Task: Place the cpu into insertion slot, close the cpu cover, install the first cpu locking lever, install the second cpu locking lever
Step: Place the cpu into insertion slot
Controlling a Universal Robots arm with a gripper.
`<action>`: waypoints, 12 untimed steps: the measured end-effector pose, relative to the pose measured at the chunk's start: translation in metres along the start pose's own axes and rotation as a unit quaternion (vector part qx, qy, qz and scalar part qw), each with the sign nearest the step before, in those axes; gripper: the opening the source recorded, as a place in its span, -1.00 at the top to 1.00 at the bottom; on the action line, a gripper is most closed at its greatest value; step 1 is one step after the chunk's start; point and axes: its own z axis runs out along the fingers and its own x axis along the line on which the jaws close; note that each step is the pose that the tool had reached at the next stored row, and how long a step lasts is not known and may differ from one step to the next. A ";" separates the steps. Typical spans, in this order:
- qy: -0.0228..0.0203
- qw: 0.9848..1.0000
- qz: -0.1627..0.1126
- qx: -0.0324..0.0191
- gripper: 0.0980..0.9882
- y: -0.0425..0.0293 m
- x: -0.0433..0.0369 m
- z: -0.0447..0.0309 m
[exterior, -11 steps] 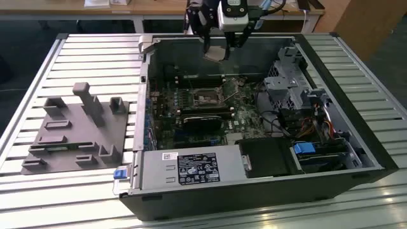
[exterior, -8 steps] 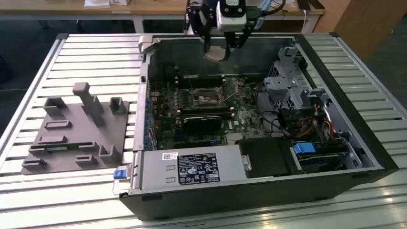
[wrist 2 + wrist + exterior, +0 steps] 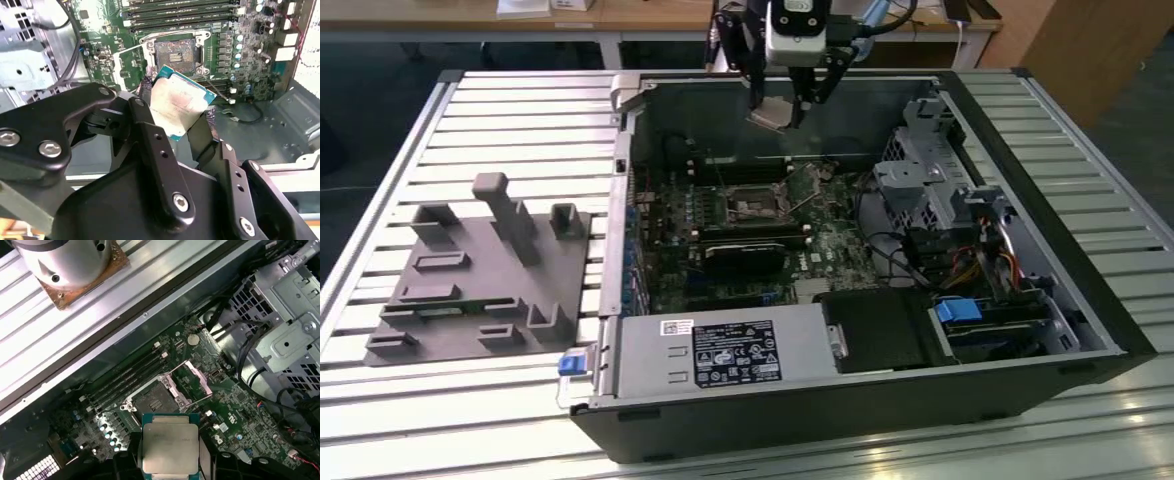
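Nearest, black gripper point(image 3: 177, 105): pinching flat silvery-grey square cpu point(image 3: 176, 100) by its edges.
Cpu place: in the air, above the green circuit board point(image 3: 240, 425).
Insertion slot point(image 3: 152, 401): square, dark centre, silvery rim, bare.
Cpu cover point(image 3: 205, 382): thin silvery frame, flipped open beside slot.

Workshop: open computer case point(image 3: 787, 425), slatted workbench point(image 3: 520, 110)

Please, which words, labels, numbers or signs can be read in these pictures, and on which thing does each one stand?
Nothing can be read for certain.
Black label on the grey metal power supply box: white print and symbols, too small.
Small white label beside it: too small.
Silvery-grey square cpu: faint marks on its top, blurred.
Green circuit board: white marks, too small.
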 end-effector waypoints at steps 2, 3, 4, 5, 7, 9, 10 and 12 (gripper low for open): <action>-0.001 1.000 0.012 0.000 0.01 0.0000 0.0000 0.0001; -0.002 1.000 0.018 0.000 0.01 0.0000 0.0000 0.0001; -0.003 1.000 0.031 -0.001 0.01 0.0000 0.0000 0.0002; -0.003 0.999 0.037 -0.001 0.01 0.0000 0.0000 0.0003; -0.004 0.999 0.050 -0.001 0.01 0.0000 0.0000 0.0004; -0.006 0.998 0.062 -0.001 0.01 0.0000 0.0000 0.0005; -0.006 0.998 0.068 -0.001 0.01 0.0000 0.0000 0.0005; -0.007 0.997 0.081 -0.002 0.01 0.0000 0.0000 0.0006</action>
